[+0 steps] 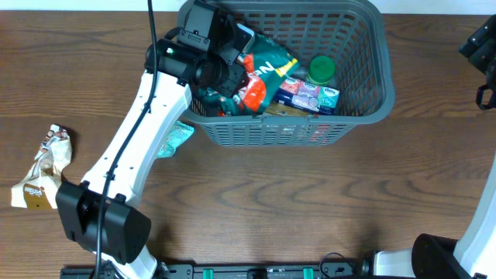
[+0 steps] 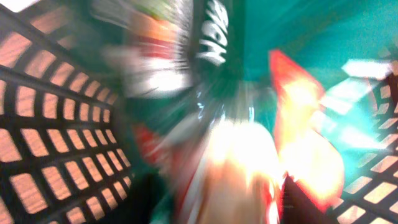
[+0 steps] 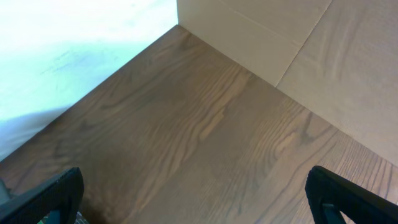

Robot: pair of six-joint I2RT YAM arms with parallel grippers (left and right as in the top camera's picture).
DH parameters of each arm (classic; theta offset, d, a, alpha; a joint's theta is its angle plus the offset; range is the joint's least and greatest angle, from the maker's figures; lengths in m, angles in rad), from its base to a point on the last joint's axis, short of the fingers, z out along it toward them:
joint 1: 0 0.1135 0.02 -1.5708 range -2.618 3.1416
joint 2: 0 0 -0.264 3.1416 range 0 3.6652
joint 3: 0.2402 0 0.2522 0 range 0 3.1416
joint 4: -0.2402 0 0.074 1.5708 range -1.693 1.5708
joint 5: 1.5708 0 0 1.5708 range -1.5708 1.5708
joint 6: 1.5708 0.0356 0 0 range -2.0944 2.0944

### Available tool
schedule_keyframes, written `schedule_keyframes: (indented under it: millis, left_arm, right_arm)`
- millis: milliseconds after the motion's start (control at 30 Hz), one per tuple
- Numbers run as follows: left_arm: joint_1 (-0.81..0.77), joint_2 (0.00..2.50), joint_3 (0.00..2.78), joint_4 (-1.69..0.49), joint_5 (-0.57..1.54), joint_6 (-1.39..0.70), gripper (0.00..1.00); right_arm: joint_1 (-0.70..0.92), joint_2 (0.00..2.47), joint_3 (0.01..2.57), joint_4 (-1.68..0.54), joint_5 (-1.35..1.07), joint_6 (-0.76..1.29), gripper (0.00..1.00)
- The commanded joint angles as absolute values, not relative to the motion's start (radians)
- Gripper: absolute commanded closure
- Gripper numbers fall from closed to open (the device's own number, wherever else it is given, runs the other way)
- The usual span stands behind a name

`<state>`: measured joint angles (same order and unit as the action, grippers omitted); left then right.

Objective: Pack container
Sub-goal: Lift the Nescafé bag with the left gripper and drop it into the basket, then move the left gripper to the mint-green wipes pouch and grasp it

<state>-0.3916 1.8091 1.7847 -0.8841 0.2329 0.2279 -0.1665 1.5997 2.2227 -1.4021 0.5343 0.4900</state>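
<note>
At the bench's (image 1: 310, 201) far edge, my left hand (image 1: 232, 77) sits inside the basket (image 1: 364, 108) over a green bag (image 1: 267, 66), probably to set it down; its grip I cannot tell. My right hand (image 3: 199, 199) gapes empty.

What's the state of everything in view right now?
container: upright on table, partly packed.
green bag: inside container.
green-lidded jar: inside container, lid on.
tan packet: crumpled, on table, unpacked.
teal packet: on table beside container, unpacked.
left jaws: in container, too blurred to tell.
right jaws: open, empty, over table.
</note>
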Motion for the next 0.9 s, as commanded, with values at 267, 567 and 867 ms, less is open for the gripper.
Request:
schedule_keyframes:
  millis: [267, 567, 867]
  left_arm:
    - [-0.383, 1.752, 1.860, -0.821, 0.313, 0.178, 0.01]
    - [-0.383, 1.652, 2.032, -0.843, 0.073, 0.081, 0.01]
    - [-0.329, 1.551, 2.067, -1.120, -0.403, -0.101, 0.01]
  right_arm:
    - [-0.171, 1.597, 2.222, -1.404, 0.544, 0.501, 0.01]
    - [-0.171, 1.597, 2.222, -1.404, 0.544, 0.500, 0.01]
    - [-0.171, 1.597, 2.222, -1.404, 0.544, 0.501, 0.01]
